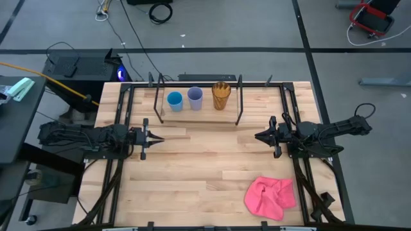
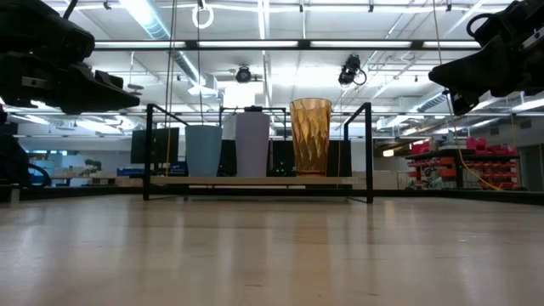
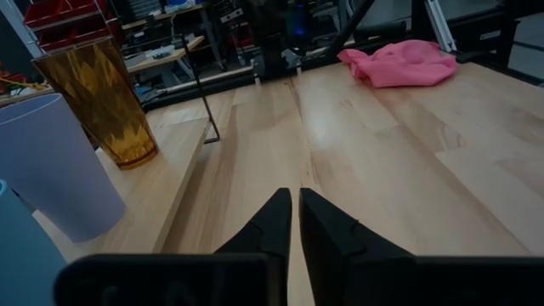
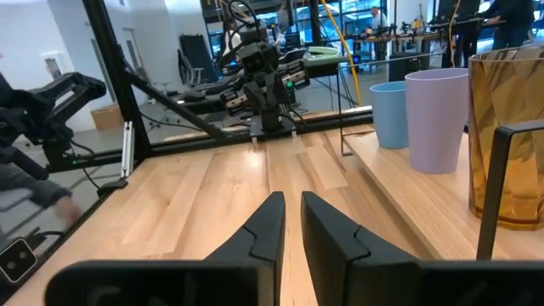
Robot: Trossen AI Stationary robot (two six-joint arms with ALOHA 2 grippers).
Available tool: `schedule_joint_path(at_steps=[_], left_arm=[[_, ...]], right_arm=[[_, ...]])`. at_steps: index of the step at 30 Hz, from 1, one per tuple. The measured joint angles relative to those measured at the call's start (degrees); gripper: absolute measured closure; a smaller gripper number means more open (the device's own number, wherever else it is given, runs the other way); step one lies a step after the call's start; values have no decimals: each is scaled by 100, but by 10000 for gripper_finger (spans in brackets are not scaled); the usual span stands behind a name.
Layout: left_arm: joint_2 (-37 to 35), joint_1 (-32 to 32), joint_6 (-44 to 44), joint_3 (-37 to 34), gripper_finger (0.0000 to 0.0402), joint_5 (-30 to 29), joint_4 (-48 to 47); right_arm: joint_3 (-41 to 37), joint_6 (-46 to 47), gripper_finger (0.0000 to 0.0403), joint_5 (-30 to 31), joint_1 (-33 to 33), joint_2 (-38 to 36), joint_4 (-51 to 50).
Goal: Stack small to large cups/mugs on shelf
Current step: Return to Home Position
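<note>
Three cups stand upright in a row on the shelf's wood board [image 1: 199,114] at the table's far side: the short blue cup [image 1: 174,101], the lavender cup [image 1: 195,98] and the tall amber cup [image 1: 221,95]. They also show in the low view: blue cup [image 2: 203,150], lavender cup [image 2: 252,144], amber cup [image 2: 311,136]. My left gripper [image 1: 160,138] is shut and empty, above the table left of centre, pointing right. My right gripper [image 1: 257,136] is shut and empty, right of centre, pointing left.
A crumpled pink cloth [image 1: 270,196] lies on the table near its front right. The shelf's black rod frame [image 1: 240,102] rises around the board. Bare wood table [image 1: 205,167] lies between the two grippers.
</note>
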Motion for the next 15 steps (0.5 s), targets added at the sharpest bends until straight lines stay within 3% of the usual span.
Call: schedule_joint_path(at_steps=[15], left_arm=[[0,0,-2,0,363,7,20]], right_arm=[[0,0,353,1,0,0,0]])
